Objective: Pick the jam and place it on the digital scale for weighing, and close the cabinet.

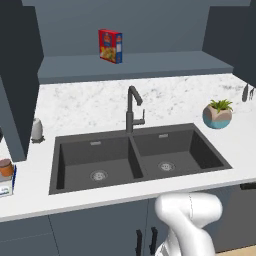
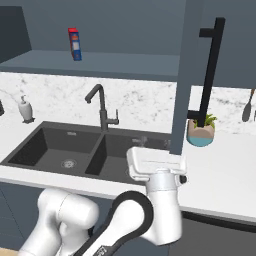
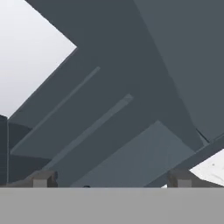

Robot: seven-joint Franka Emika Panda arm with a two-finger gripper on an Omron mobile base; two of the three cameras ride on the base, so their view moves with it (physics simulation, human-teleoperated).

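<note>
The jam [image 1: 6,167], a small orange-brown jar, stands on the digital scale [image 1: 5,189] at the counter's far left edge. The cabinet stands open: its left door [image 1: 20,75] hangs out over the counter. Its right door [image 2: 182,75] is seen edge-on with its long black bar handle [image 2: 210,70]. My gripper [image 3: 111,179] is open, its fingertips [image 3: 43,178] wide apart with nothing between them, facing dark blue-grey cabinet panels. The white hand [image 2: 156,165] sits low in front of the sink, just left of the right door's lower edge.
A red-and-yellow carton box [image 1: 110,45] stands on the open cabinet shelf. Below are a double dark sink [image 1: 135,157] with a black faucet [image 1: 132,107], a soap dispenser [image 1: 36,129] at left and a potted plant [image 1: 218,114] at right. Low cabinets with short handles [image 1: 145,241] lie under the counter.
</note>
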